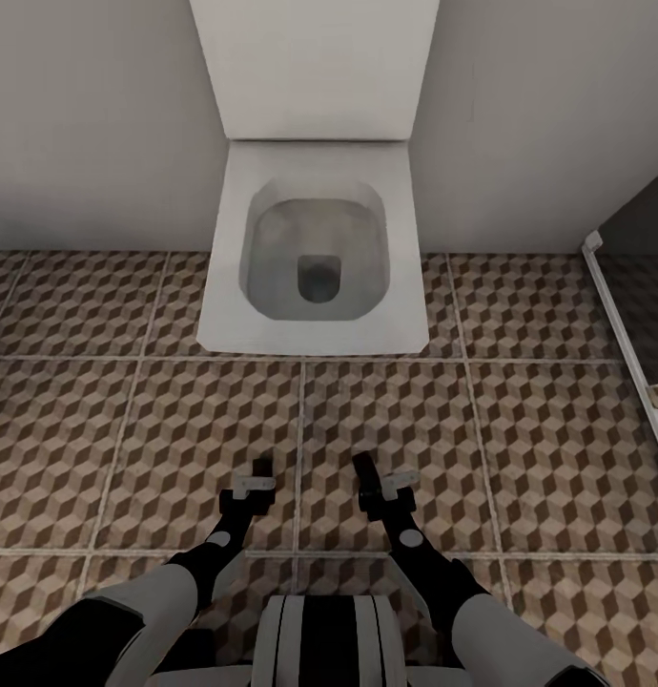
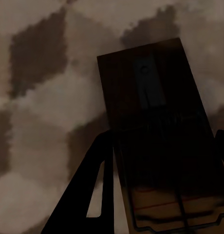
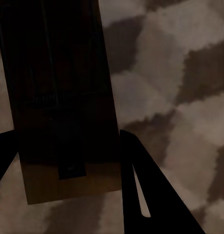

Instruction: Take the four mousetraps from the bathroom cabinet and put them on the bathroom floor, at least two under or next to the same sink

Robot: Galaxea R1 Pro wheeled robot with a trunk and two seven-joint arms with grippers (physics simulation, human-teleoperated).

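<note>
Both arms hang low over the bathroom floor (image 1: 539,429), in front of a white square toilet. The left wrist view has my left gripper (image 2: 163,139) shut on a mousetrap (image 2: 151,97), a brown wooden board with dark metal parts, held between its dark fingers (image 2: 92,195) close above the cube-patterned tile. In the right wrist view my right gripper (image 3: 63,134) is likewise shut on a second mousetrap (image 3: 58,73). From the head camera the left gripper (image 1: 257,474) and right gripper (image 1: 367,472) point down side by side. The cabinet and the bathroom sink are out of view.
The white toilet (image 1: 315,248) stands against the pale wall straight ahead. At the right a white rail (image 1: 620,324) borders the dark shower floor (image 1: 648,286). Patterned tiles stretch to the left and right of the arms.
</note>
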